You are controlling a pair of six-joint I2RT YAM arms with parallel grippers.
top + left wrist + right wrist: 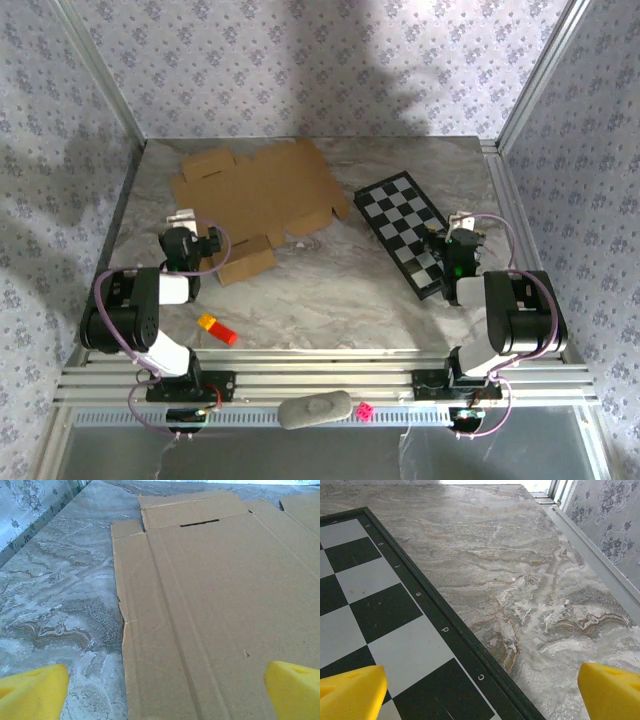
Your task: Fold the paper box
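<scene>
Paper box (255, 195): flat unfolded die-cut sheet on the far-left part of the table (330, 290); no flap raised, folding not begun.
Left hand (162, 697): released, fingers (30, 692) wide apart with nothing between them; low over the sheet's near left edge.
Right hand (482, 692): released, empty; over the checkered board (405, 225), well apart from the sheet.
Board vs sheet: board's far corner is near the sheet's right flap; touching or not, hard to tell from above.
Slide risk: sheet lies loose on the smooth table, so a push on one flap likely shifts the whole sheet unless the other hand pins it.
Crease risk: a grip away from a score line may bend a panel in the wrong place.
Reach risk: right hand crossing over may drag the board into the sheet.
Pickup risk: thin edge lies flat, so fingers may skid over it.
</scene>
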